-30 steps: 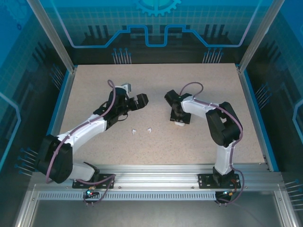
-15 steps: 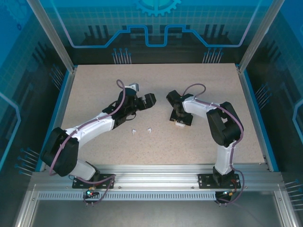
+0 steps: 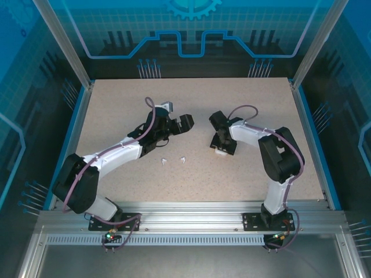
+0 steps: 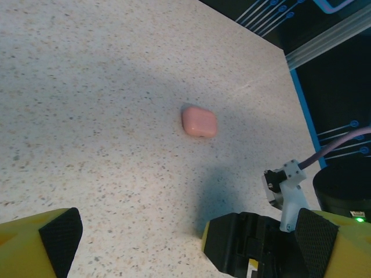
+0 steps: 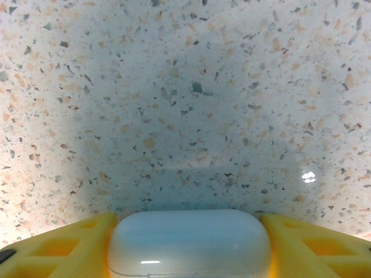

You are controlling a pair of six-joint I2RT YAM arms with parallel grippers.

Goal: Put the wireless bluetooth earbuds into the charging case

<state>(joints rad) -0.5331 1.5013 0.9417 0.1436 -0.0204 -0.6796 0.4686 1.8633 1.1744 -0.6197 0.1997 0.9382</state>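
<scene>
Left pincer: spread wide, empty.
Right pincer: pinching the rounded white plastic charging case.

White case held in right claw, speckled tabletop

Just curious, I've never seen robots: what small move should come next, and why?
Probably swing the open left tool across to open the white case: the right tool grips it, it looks closed, and two white earbuds lie loose nearby.
</scene>
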